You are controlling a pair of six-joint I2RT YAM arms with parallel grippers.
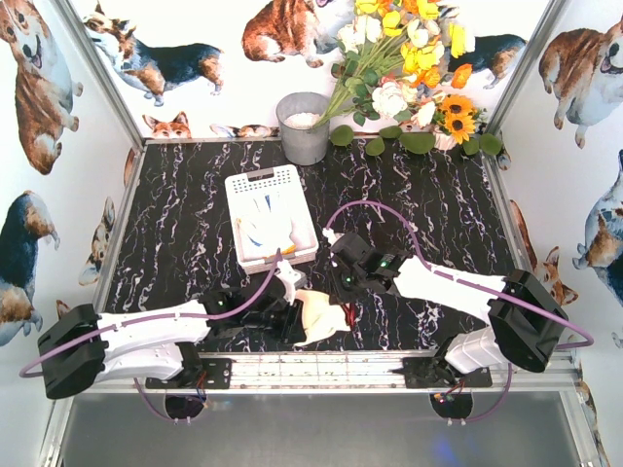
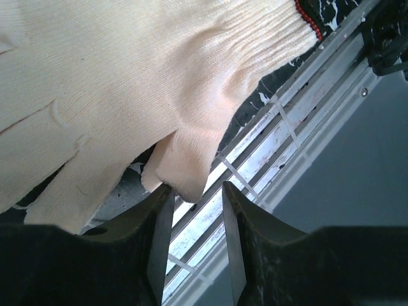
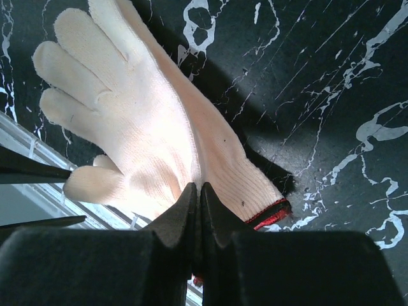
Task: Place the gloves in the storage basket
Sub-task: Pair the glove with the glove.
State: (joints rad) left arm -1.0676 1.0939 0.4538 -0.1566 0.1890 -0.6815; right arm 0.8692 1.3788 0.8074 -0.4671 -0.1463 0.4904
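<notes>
A beige knit glove (image 1: 321,316) with a red-trimmed cuff lies by the table's near edge, between both arms. My right gripper (image 3: 199,187) is shut, pinching the glove (image 3: 146,127) near its cuff; the red trim (image 3: 271,213) shows just right of the jaws. My left gripper (image 2: 196,188) is open, and the thumb of the glove (image 2: 127,83) touches the tip of its left finger (image 2: 159,229), with nothing gripped. In the top view the left gripper (image 1: 292,321) and right gripper (image 1: 338,297) meet at this glove. The white storage basket (image 1: 255,183) behind holds white gloves (image 1: 265,226).
A grey metal bucket (image 1: 304,126) stands at the back of the table, with a bunch of flowers (image 1: 409,68) to its right. An aluminium rail (image 1: 321,368) runs along the near edge. Purple cables (image 1: 389,209) loop over the arms. Printed walls close three sides.
</notes>
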